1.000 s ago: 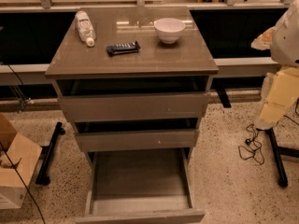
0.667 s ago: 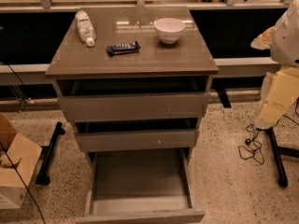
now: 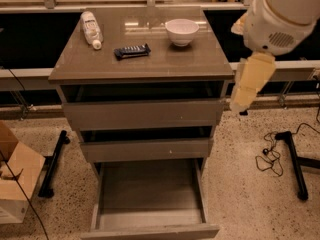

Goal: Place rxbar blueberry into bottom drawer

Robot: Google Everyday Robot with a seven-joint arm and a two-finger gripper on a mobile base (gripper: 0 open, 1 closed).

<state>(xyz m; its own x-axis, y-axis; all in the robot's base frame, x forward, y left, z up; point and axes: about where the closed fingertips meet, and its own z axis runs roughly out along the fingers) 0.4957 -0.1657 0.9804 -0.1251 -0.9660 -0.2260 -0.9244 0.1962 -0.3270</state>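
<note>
The bottom drawer (image 3: 150, 186) is pulled open, with nothing seen inside. The rxbar blueberry (image 3: 132, 50) lies ungrasped on the worktop (image 3: 150, 66), left of centre, toward the front edge. The gripper (image 3: 250, 84) is held beyond the right edge, and it is open. Grasping and placing are judged still to be done.

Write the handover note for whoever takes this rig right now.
The hand hangs off the cabinet's right side, higher than the cabinet top, away from the bar.
The rxbar blueberry lies flat on the cabinet top, between the white bottle and the white bowl.
The bottom drawer is pulled open, with nothing in it.
Done: drawer open.
Left: grasp the bar and place it in the drawer.
</note>
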